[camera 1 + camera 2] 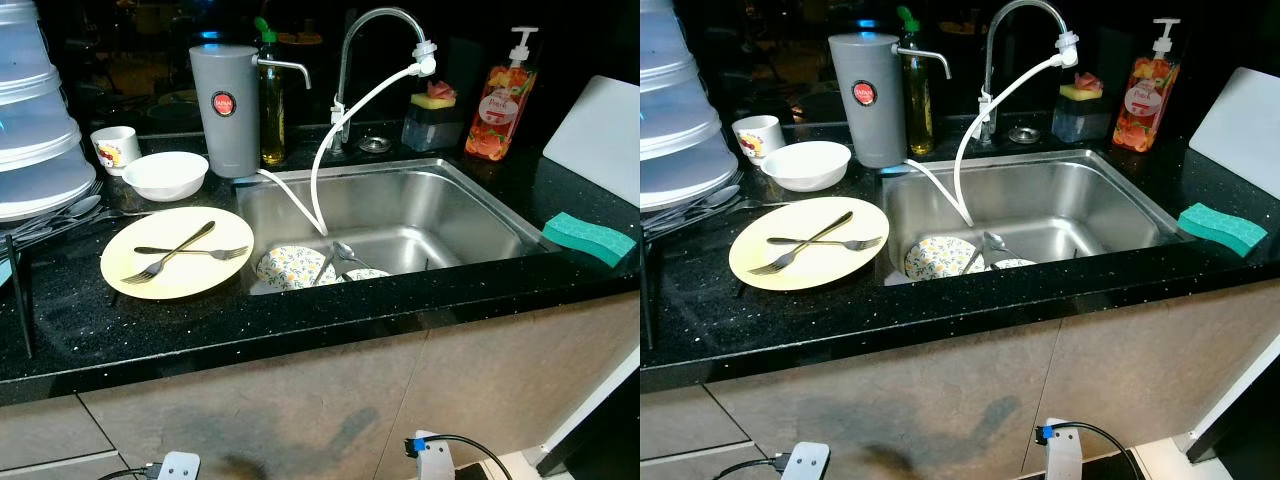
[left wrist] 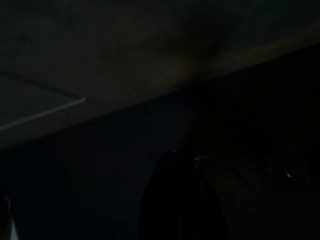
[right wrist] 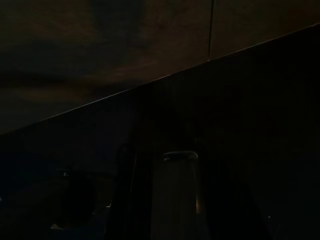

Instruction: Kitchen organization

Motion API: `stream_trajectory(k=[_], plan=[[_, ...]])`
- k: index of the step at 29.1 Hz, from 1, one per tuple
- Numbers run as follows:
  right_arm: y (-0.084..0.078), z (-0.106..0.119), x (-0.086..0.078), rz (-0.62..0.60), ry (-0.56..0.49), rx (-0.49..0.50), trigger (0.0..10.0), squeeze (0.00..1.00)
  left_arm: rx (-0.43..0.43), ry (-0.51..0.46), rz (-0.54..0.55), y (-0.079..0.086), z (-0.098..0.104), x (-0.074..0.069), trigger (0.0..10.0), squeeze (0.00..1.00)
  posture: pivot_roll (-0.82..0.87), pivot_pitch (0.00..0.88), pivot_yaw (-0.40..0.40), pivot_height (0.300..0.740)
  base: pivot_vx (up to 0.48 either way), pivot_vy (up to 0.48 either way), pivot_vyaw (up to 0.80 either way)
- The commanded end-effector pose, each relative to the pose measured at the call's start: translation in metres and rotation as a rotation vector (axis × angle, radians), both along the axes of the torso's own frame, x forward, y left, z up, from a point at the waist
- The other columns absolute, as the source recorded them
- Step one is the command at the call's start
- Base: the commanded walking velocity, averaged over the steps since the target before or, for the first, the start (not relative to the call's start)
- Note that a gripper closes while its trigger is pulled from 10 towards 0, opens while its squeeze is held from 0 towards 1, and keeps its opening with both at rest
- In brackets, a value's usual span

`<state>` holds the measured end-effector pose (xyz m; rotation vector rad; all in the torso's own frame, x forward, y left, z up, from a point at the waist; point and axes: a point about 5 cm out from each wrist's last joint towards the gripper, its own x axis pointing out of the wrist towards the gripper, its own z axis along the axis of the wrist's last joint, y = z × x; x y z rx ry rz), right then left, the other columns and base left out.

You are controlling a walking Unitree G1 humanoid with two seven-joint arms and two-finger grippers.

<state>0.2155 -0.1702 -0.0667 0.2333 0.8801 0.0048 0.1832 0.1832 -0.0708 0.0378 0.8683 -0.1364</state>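
Note:
A pale yellow plate lies on the black counter left of the sink, with two forks crossed on it. Behind it stand a white bowl and a small white cup. In the steel sink lie a flower-patterned plate and a spoon. A white hose runs from the tap down into the basin. Both arms hang idle below the counter; the left gripper and right gripper are dark shapes in the wrist views.
A grey jug and an oil bottle stand behind the sink's left corner. A soap dispenser and sponge holder are at the back right. A green sponge lies right of the sink; stacked white containers at far left.

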Motion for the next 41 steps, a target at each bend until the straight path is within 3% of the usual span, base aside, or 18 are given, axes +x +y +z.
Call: stream_trajectory(k=[1,11,17,22,41], plan=[[-0.001,-0.004,-0.007,-0.019,0.017,-0.005,10.0,0.0,0.015,0.002,-0.006,0.006,-0.002,-0.004,10.0,0.0,0.05,0.057,0.024,0.74,0.0,0.0,0.0],[0.005,-0.003,-0.006,0.047,-0.044,-0.018,10.0,0.0,0.027,-0.143,0.097,0.014,0.003,0.0,10.0,0.0,0.03,0.043,0.014,0.74,0.0,0.0,0.0],[0.001,-0.006,-0.011,-0.03,-0.028,0.022,10.0,0.0,0.003,-0.144,0.16,0.018,0.001,-0.005,10.0,0.0,0.04,0.027,-0.002,0.74,0.0,0.0,0.0],[-0.003,-0.01,-0.018,-0.022,0.011,0.007,10.0,0.0,0.007,-0.152,0.14,0.019,0.0,-0.007,10.0,0.0,0.03,0.035,0.012,0.74,0.0,0.0,0.0],[-0.009,-0.01,-0.018,-0.075,0.009,0.01,10.0,0.0,-0.011,-0.138,0.135,0.017,-0.001,-0.004,10.0,0.0,0.03,0.029,0.026,0.74,0.0,0.0,0.0]])
